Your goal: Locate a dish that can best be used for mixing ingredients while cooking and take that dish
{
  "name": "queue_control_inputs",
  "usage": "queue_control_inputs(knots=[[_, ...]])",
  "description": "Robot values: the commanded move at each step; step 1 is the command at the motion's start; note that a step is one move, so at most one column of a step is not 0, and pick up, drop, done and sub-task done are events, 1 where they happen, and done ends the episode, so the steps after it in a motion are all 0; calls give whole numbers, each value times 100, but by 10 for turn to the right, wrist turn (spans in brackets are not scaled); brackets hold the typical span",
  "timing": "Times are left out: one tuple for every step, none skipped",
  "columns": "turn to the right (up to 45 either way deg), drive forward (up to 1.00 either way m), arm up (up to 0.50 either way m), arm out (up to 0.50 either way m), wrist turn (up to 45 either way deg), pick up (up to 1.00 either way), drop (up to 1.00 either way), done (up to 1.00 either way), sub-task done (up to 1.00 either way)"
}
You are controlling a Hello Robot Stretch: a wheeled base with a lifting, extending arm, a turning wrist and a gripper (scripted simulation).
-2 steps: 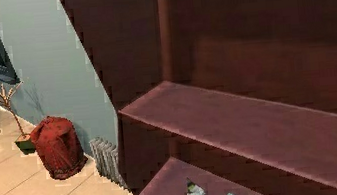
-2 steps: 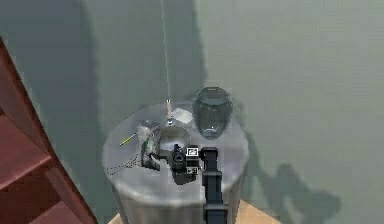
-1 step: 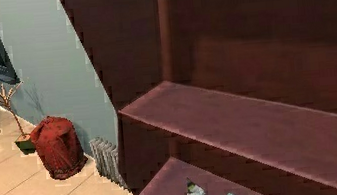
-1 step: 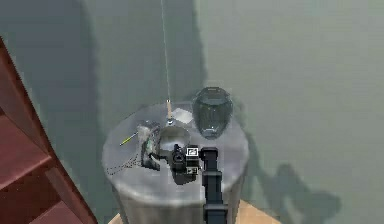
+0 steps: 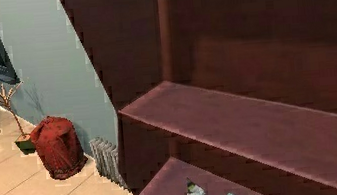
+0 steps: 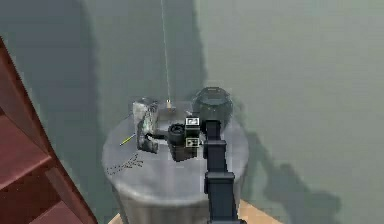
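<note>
The gripper (image 6: pixel 158 136) is above the round table (image 6: pixel 128 178) near a dark bowl-like vessel (image 6: pixel 213 102). Whether it holds anything cannot be told, so the taking seems unfinished.

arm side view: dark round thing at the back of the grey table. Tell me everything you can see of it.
The dark vessel has a dark grey, rounded, bulging body with a slightly narrower rim on top and a faint sheen. Its material can't be told. It stands upright on the far part of the round grey table, close to the wall. The gripper lies left of it and nearer in the picture. Whether they touch can't be told.
</note>
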Motion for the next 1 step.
queue_control_inputs(knots=[[0, 0, 0, 0, 0, 0, 0, 100, 0]])
